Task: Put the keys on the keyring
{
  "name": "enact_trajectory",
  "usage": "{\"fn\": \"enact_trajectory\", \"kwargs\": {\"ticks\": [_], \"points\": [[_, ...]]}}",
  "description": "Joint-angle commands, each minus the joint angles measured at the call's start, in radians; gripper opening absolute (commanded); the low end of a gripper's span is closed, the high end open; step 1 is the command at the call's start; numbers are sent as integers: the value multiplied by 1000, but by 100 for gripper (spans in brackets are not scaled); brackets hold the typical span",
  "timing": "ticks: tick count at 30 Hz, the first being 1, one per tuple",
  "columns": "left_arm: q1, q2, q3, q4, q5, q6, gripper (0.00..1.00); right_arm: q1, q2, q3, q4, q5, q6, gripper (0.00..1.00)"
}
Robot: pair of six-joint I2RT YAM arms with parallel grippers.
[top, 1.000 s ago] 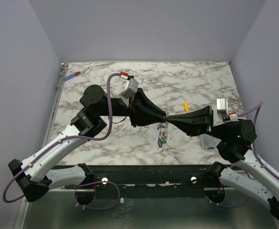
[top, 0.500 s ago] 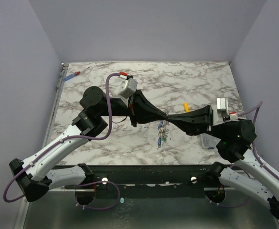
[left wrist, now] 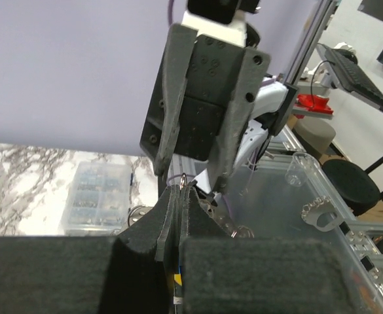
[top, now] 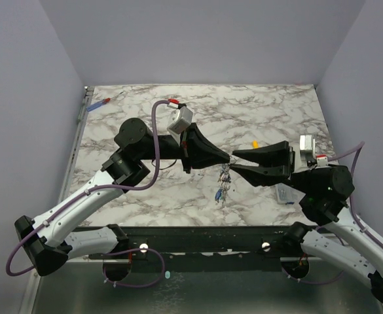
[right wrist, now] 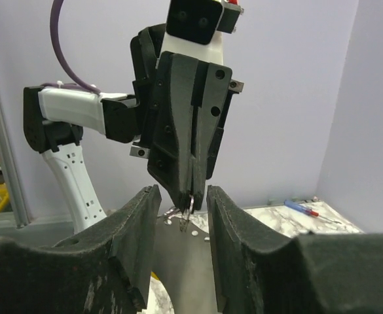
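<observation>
Lying at the back left: a screwdriver with a blue and red handle, on the marbled bench close to its left edge and well apart from everything else.
Left arm: reaches in from the near left corner and stretches rightward over the middle of the bench, with a purple cable looping over its wrist.
Left tool: pinched fully together, its two pads pressed flat against each other with no gap, and a thin wire loop poking out from between the tips.
Keyring: that wire loop, gripped at the very tips of the left tool and held up off the bench, over its middle.
Keys: a small bunch dangling straight down below the left tool's tips, with a blue tag at the bottom and a speck of green just above it. They are too small to tell whether each one is threaded on the loop.
Right tool: partly open, holding nothing, one finger to either side of the left tool's tips, which sit right at its mouth.
Yellow piece: short, on the bench just behind the right tool.
Clear box: small, with divided compartments, on the bench beside the right arm and partly hidden by it from above.
Right arm: comes in from the near right corner, pointing left to face the other arm.
</observation>
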Motion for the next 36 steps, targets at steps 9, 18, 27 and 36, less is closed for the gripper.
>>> {"fn": "enact_trajectory", "kwargs": {"ticks": [9,18,27,36], "points": [[-1,27,110,-265,-68,176,0,4,-86,180,-569,210,-251,61],[-1,77,240,-575,-95,382,0,5,149,554,-1261,120,-440,50],[-2,96,289,-719,-104,469,0,5,253,588,-1319,63,-522,48],[-2,94,275,-728,-73,466,0,5,294,583,-1265,-2,-561,47]]}}
